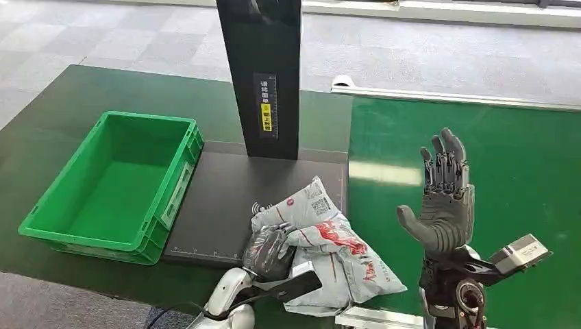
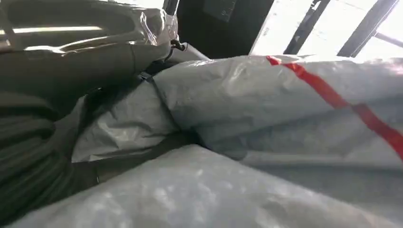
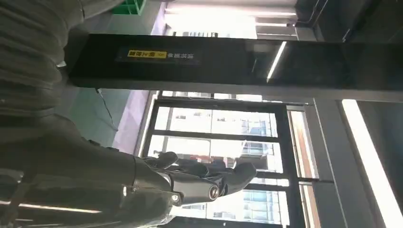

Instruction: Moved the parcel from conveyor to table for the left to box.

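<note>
Parcel lies on the table, right of the green box, long axis diagonal. Left hand grips its near-left edge, box further left. Right hand raised over conveyor, fingers spread, empty.

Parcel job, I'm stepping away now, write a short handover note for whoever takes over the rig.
Left robot hand: closed on the grey parcel, fingers gripping its near-left edge.
Right robot hand: open, raised upright over the green conveyor, holding nothing.
Parcel: lying crumpled on the black pad in front of the black scanner post, partly overhanging toward the conveyor side.
Green crate: on the table to the left, nothing in it.
Done: parcel is mostly off the conveyor and on the table.
Left: the left robot hand must lift the parcel and put it in the crate.
</note>
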`<state>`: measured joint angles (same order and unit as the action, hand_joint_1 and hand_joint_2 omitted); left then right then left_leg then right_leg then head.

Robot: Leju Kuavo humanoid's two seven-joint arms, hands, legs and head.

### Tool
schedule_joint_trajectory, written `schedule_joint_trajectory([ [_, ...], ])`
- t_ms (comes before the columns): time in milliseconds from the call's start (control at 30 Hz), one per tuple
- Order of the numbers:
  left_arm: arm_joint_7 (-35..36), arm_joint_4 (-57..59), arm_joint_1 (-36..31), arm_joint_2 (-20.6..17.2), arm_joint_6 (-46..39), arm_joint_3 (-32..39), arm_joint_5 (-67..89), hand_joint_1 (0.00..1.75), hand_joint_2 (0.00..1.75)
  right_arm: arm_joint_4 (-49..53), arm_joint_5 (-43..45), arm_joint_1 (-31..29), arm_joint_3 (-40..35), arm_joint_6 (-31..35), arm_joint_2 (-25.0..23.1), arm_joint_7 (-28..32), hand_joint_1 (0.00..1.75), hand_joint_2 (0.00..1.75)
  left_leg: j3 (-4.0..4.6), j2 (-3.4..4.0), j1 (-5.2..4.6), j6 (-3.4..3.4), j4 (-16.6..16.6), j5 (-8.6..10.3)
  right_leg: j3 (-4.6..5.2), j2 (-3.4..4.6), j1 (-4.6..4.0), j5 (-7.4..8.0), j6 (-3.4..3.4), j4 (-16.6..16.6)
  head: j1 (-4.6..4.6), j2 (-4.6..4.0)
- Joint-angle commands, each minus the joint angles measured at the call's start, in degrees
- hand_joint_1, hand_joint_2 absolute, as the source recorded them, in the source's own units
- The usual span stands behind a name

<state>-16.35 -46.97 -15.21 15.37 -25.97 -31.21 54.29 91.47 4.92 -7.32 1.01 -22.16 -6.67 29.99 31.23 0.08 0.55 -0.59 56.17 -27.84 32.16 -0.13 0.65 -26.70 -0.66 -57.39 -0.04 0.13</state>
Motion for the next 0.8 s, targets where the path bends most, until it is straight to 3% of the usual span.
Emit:
schedule_joint_trajectory([
  [33,-0.6,-0.5,1.2,-1.2,-1.4,2.4,-1.1,1.75,1.75,-3.5,0.1,-2.0,-0.1,0.2,-0.3,-0.6,0.00,1.75,-0.04,0.12,0.00,0.01,-0.1,0.01,0.01,0.13,-0.01,0.05,0.03,0.1,0.00,0.00],
  [167,-3.6,-3.9,2.4,-1.4,-3.6,3.7,-4.3,1.75,1.75,-3.1,0.4,-1.7,0.1,0.4,-0.2,-0.7,0.00,1.75,-0.02,0.16,0.01,0.01,-0.1,0.02,0.04,0.17,-0.02,0.08,0.04,0.1,-0.02,0.00],
  [267,-8.2,-13.6,4.4,-3.4,-6.0,4.5,-9.3,1.75,1.75,-2.7,0.9,-1.3,0.2,0.7,0.0,-0.8,0.00,1.75,0.03,0.16,0.01,0.01,-0.1,0.02,0.10,0.17,-0.02,0.08,0.05,0.1,-0.02,0.00],
  [433,-9.3,-30.2,7.5,-7.5,-7.6,6.1,-11.6,1.75,1.75,-1.5,1.8,-0.2,0.4,1.2,0.3,-0.8,0.00,1.75,0.15,0.11,0.04,-0.01,0.0,-0.02,0.22,0.11,-0.05,0.02,0.04,0.0,-0.02,0.00],
  [533,-13.1,-37.4,9.5,-8.5,-14.0,8.4,-11.6,1.75,1.75,-0.4,2.1,1.2,0.7,1.5,0.3,-0.9,0.00,1.75,0.15,0.11,0.04,-0.01,0.0,-0.01,0.21,0.12,-0.06,0.03,0.06,0.0,0.00,0.00],
  [667,-22.4,-51.0,13.3,-5.9,-14.0,17.9,-13.9,1.75,1.75,1.8,2.3,3.5,1.5,1.9,-0.5,-0.9,0.00,1.75,0.21,0.16,0.06,0.00,0.0,-0.06,0.28,0.17,-0.08,0.00,0.06,0.0,-0.02,0.00],
  [800,-23.7,-59.1,12.9,-5.0,-14.0,21.0,-14.3,1.75,1.75,2.0,2.6,3.6,1.4,2.5,-0.3,-1.1,0.00,1.75,0.36,0.10,0.07,-0.02,0.1,-0.03,0.40,0.10,-0.09,0.01,0.04,-0.1,-0.02,0.00],
])
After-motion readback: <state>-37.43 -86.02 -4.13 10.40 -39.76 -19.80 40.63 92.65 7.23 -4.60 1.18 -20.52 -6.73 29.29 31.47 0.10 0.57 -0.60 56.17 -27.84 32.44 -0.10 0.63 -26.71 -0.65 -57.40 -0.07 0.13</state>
